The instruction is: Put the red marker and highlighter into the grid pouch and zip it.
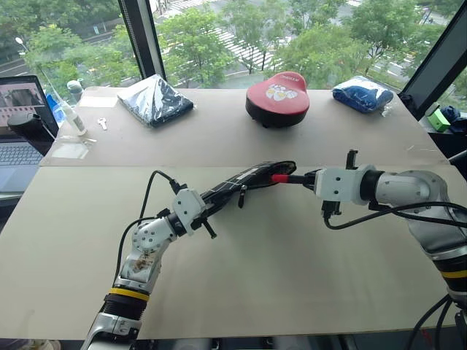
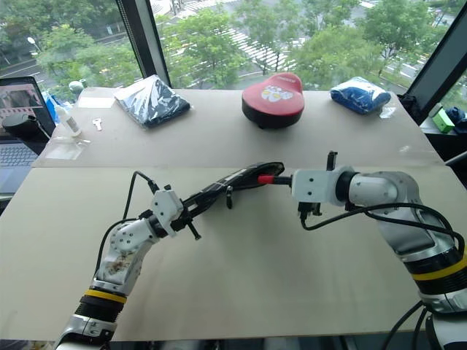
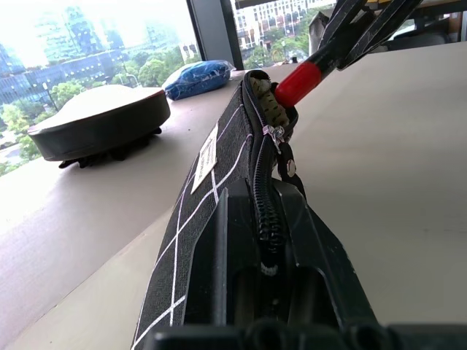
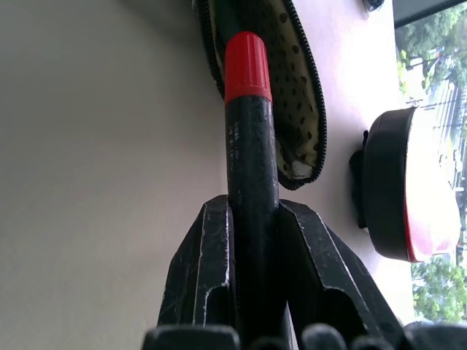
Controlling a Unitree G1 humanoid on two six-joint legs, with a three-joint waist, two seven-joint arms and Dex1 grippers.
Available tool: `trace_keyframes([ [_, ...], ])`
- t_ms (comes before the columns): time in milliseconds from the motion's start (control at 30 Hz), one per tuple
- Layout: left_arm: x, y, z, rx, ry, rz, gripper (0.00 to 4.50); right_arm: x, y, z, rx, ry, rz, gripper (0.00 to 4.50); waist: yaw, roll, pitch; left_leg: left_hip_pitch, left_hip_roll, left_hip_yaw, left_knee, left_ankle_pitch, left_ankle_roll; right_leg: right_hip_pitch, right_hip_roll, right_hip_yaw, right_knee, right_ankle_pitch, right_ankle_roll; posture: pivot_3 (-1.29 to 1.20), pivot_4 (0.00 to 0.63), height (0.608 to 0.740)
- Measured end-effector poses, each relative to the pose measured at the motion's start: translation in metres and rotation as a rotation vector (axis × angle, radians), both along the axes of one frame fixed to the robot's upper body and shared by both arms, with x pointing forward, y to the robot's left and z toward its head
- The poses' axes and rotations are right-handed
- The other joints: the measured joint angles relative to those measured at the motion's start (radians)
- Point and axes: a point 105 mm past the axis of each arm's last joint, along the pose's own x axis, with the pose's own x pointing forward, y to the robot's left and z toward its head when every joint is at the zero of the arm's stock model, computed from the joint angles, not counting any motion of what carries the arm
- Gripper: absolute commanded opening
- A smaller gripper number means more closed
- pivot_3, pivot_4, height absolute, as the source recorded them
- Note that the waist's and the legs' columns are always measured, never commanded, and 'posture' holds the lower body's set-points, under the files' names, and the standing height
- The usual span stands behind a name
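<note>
Red marker [image 4: 248, 131], just one of it, sits clamped in my right pincer [image 1: 306, 179], its red cap at the open mouth of the single grid pouch [image 1: 244, 182]. I count one pouch, held off the surface [image 1: 292, 270] by my left pincer [image 1: 208, 208], which is closed tight on the pouch's near end. I cannot find the highlighter; a dotted lining shows inside the mouth in the right wrist view, but whatever lies deeper is hidden. The marker's barrel reads nearly black there, and its rear end is lost between the pincer fingers [image 4: 201, 277]. On the far side of the surface I count one red-topped round case [image 1: 277, 98], one blue bundle [image 1: 363, 93] and one dark wrapped bundle [image 1: 155, 100]; a laptop [image 1: 22, 124] is cut off at the left edge. My left arm reaches forward and rightward; my right forearm lies across, pointing left.
</note>
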Motion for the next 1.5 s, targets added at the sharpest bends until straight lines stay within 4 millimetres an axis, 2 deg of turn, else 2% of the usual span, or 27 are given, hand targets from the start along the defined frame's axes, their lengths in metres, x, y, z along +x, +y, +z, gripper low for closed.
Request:
trace_keyframes([
  [233,-0.002,-0.002,-0.001,0.007,0.004,-0.018,0.00,0.006,0.019,-0.011,-0.021,-0.028,0.057,0.50,0.000,0.000,0.000,0.000,0.000,0.000,0.000,0.000,-0.001,0.000,0.000,0.000,0.000,0.000,0.000,0.00,0.150,0.740],
  [367,-0.002,-0.004,-0.002,0.010,0.005,-0.028,0.00,0.008,0.028,-0.010,-0.042,-0.057,0.089,0.50,0.000,0.000,0.000,0.000,0.000,0.000,0.001,0.000,-0.001,0.000,0.000,0.000,0.000,0.000,0.000,0.00,0.150,0.740],
  [633,-0.003,-0.007,-0.005,0.017,0.014,-0.044,0.00,0.011,0.063,-0.024,-0.115,-0.149,0.270,0.50,-0.003,0.000,0.000,0.000,0.000,0.000,0.001,0.001,-0.001,0.000,0.000,0.000,0.001,0.000,0.000,0.00,0.150,0.740],
  [767,-0.002,-0.009,-0.007,0.028,0.022,-0.051,0.00,0.020,0.079,-0.040,-0.141,-0.186,0.357,0.50,-0.004,0.000,0.000,0.001,0.000,0.000,0.001,0.001,-0.002,0.000,0.001,0.000,0.001,0.000,0.000,0.00,0.150,0.740],
  [867,-0.002,-0.010,-0.008,0.030,0.025,-0.052,0.00,0.024,0.083,-0.048,-0.118,-0.185,0.374,0.50,-0.004,0.000,0.000,0.001,-0.001,0.000,0.001,0.001,-0.002,0.000,0.001,0.000,0.001,0.000,0.000,0.00,0.150,0.740],
  [900,-0.002,-0.010,-0.008,0.031,0.025,-0.051,0.00,0.024,0.083,-0.050,-0.110,-0.178,0.377,1.50,-0.004,0.000,0.000,0.001,0.000,0.000,0.001,0.001,-0.002,0.000,0.001,0.000,0.001,0.000,0.000,0.00,0.150,0.740],
  [1000,-0.001,-0.010,-0.007,0.028,0.021,-0.048,0.00,0.022,0.087,-0.054,-0.069,-0.139,0.384,2.43,-0.005,0.000,0.000,0.001,0.000,0.000,0.001,0.002,-0.003,0.001,0.001,0.000,0.001,0.000,0.000,0.00,0.150,0.740],
  [1067,-0.002,-0.010,-0.007,0.026,0.021,-0.044,0.00,0.023,0.084,-0.052,-0.046,-0.115,0.362,3.10,-0.005,0.000,0.000,0.001,0.000,0.000,0.001,0.002,-0.003,0.001,0.001,0.000,0.001,0.000,0.000,0.00,0.150,0.740],
  [1233,-0.003,-0.011,-0.002,0.020,0.001,-0.044,0.00,0.030,0.065,-0.035,0.026,-0.098,0.287,3.10,-0.004,0.001,0.000,0.001,0.000,0.000,0.001,0.002,-0.003,0.000,0.001,0.000,0.001,0.000,0.000,0.00,0.150,0.740],
  [1367,-0.002,-0.010,0.001,0.013,0.002,-0.032,0.00,0.035,0.030,0.000,0.236,0.014,0.130,3.10,0.000,0.001,0.001,0.000,0.000,-0.001,0.001,0.001,-0.002,0.001,0.000,0.000,0.001,0.000,0.000,0.00,0.150,0.740],
  [1400,-0.001,-0.010,0.002,0.013,0.003,-0.029,0.00,0.027,0.019,0.010,0.358,0.124,0.077,3.10,0.002,0.001,0.001,0.000,0.001,-0.001,0.001,0.001,-0.002,0.001,0.000,0.000,0.000,0.000,-0.001,0.00,0.150,0.740],
  [1500,-0.001,-0.010,0.002,0.013,0.006,-0.027,0.00,-0.003,0.011,0.014,0.593,0.440,0.049,3.10,0.002,0.001,0.001,-0.001,0.002,-0.002,0.001,-0.001,0.001,0.000,-0.002,-0.001,0.000,0.000,-0.001,0.00,0.150,0.740],
])
